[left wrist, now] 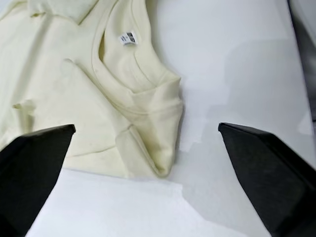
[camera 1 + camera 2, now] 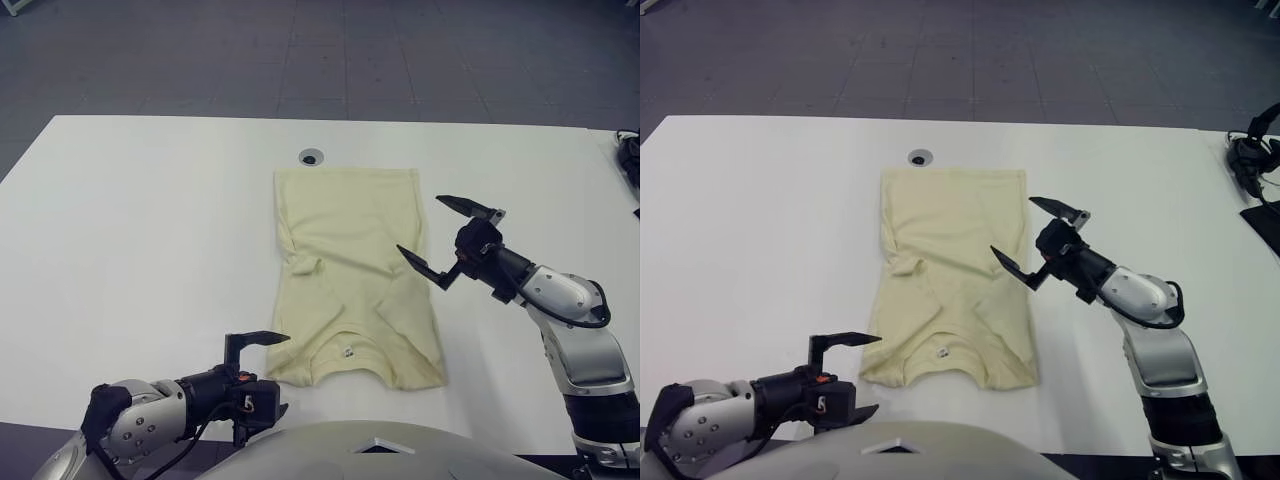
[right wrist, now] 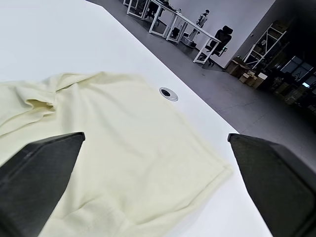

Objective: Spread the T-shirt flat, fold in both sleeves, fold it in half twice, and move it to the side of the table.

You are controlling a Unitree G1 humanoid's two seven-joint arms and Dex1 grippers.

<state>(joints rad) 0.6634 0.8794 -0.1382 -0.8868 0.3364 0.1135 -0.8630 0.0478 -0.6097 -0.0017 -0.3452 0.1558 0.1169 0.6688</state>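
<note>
Fingers (image 2: 258, 340) of both grippers are spread wide, gripping nothing. White table (image 2: 140, 230) bears the pale yellow T-shirt (image 2: 345, 250) lengthwise at its middle, sleeves folded in, collar toward the robot. Right gripper (image 2: 420, 223) hovers over the shirt's right edge. Left gripper (image 2: 283, 372) sits near its collar-end left corner.

Open tabletop (image 2: 130, 250) left and right of the T-shirt (image 2: 350, 260), small round grommet (image 2: 311, 157) just past its far hem

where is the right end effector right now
In the left eye view, the right end effector is open at the right edge of the T-shirt, about halfway along it.
</note>
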